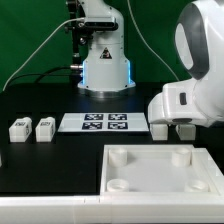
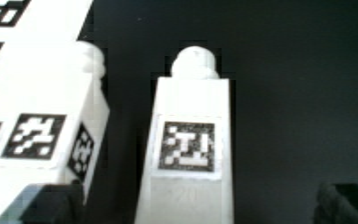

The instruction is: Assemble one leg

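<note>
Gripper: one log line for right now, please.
gripper open | leg between fingers, unclamped | panel: no leg fitted

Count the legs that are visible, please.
4 legs: two lie at the exterior view's left, beside the marker board; two more show in the wrist view. The arm may hide others.

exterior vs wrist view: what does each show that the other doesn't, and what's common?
Exterior only: white panel, arm, two small legs on the exterior view's left. Wrist only: two legs close up, their tags and rounded tips readable. Both: marker board, white tagged legs on the black table; same ones or not, cannot tell.
</note>
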You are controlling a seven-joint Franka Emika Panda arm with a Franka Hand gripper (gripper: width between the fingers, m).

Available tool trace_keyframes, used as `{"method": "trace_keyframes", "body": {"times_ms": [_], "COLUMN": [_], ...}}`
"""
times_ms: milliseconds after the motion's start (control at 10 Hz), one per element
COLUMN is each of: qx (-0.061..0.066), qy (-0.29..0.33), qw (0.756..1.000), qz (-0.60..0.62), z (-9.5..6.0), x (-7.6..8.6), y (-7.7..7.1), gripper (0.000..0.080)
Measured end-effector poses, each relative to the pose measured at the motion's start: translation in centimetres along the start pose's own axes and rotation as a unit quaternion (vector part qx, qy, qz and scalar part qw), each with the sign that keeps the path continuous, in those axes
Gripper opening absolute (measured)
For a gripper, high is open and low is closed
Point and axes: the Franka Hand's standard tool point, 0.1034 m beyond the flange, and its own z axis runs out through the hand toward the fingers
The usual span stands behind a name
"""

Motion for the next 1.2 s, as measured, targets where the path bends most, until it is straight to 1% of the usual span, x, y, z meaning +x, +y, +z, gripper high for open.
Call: {"method": "trace_keyframes", "body": {"times_ms": [100, 300, 400, 500, 600, 700, 800, 1200], "qx": [0.004, 0.004, 0.004, 0.004, 0.004, 0.004, 0.004, 0.004], "qy": [-0.003, -0.004, -0.004, -0.004, -0.004, -0.004, -0.004, -0.004], "qw": [1.0, 1.0, 1.0, 1.0, 1.0, 1.0, 1.0, 1.0], "qz": [0.004, 0.003, 0.003, 0.003, 0.003, 0.003, 0.003, 0.003], "z": [0.07, 0.02, 0.02, 0.02, 0.02, 0.02, 0.0, 0.0], "x": [0.21, 0.25, 0.25, 0.25, 0.25, 0.24, 0.23, 0.23], "y": [-0.11, -0.18, -0.18, -0.18, -0.18, -0.18, -0.18, -0.18], "gripper": [0.0648, 0.0648, 0.0626, 0.0626, 0.0453, 0.0453, 0.0281, 0.0282]}}
